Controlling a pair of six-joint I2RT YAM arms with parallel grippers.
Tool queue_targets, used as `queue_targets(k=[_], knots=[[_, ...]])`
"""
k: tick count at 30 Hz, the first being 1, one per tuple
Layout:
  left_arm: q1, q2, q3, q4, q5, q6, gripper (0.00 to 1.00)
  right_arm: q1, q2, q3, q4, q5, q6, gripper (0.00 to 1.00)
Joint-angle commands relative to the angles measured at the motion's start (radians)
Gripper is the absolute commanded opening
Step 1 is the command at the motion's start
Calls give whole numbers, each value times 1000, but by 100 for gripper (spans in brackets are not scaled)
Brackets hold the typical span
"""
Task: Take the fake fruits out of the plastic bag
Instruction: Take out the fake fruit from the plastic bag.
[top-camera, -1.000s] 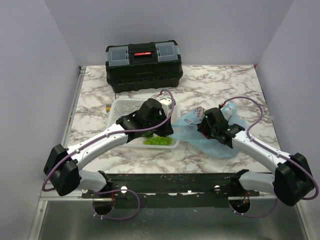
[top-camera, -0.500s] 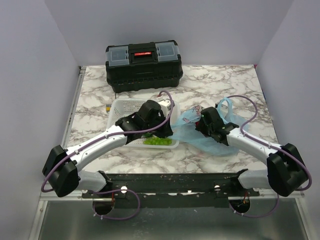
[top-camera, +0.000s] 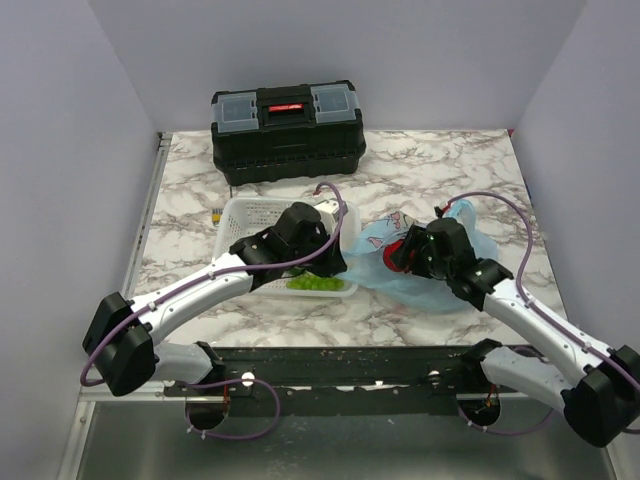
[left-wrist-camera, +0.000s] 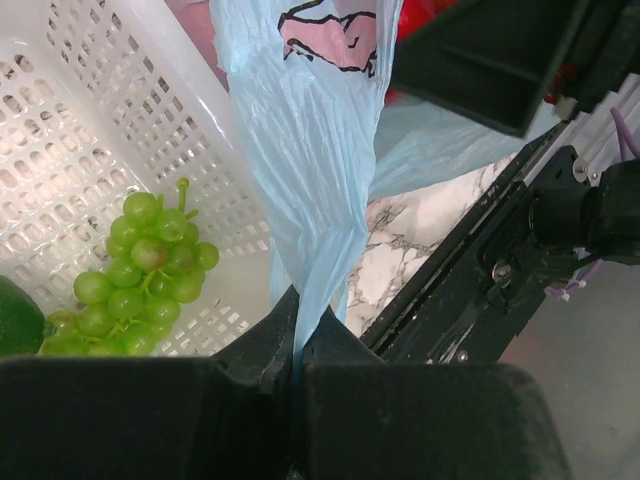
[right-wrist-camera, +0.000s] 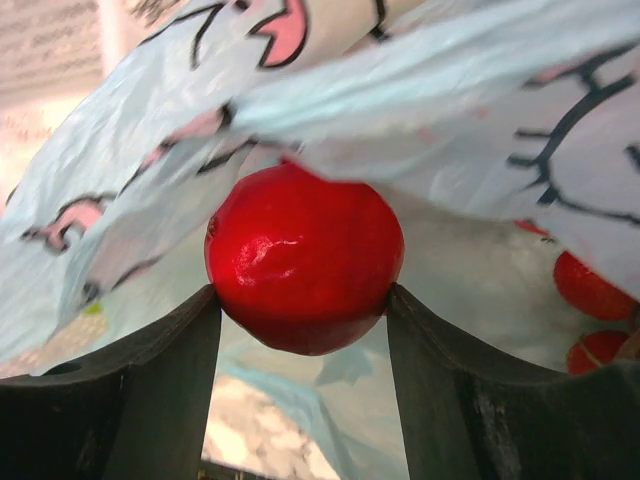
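Observation:
The light-blue plastic bag (top-camera: 420, 285) lies on the marble right of the basket. My left gripper (top-camera: 337, 262) is shut on a twisted edge of the plastic bag (left-wrist-camera: 310, 150) and holds it up over the basket's right rim; its fingers (left-wrist-camera: 250, 350) pinch the film. My right gripper (top-camera: 400, 256) is shut on a glossy red apple (right-wrist-camera: 303, 258) at the bag's mouth, with the bag film (right-wrist-camera: 450, 90) draped just above it. The apple also shows in the top view (top-camera: 396, 254). More red fruits (right-wrist-camera: 585, 285) lie deeper inside the bag.
A white mesh basket (top-camera: 250, 215) holds a pale green grape cluster (top-camera: 318, 284) and a dark green piece (left-wrist-camera: 15, 318). A black toolbox (top-camera: 287, 120) stands at the back. The table's front rail (top-camera: 340, 365) runs below the bag.
My right arm has swung outward and its gripper has drawn back a little toward me, the red apple now showing at the bag's mouth. The left gripper has barely moved.

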Motion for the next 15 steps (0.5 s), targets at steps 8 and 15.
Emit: queue_targets(k=[8, 15], knots=[[-5, -26, 3, 27, -36, -9, 0, 0, -211, 63, -152, -170, -35, 29], [-8, -48, -43, 61, -1, -46, 0, -1, -230, 97, -19, -354, -14, 29]])
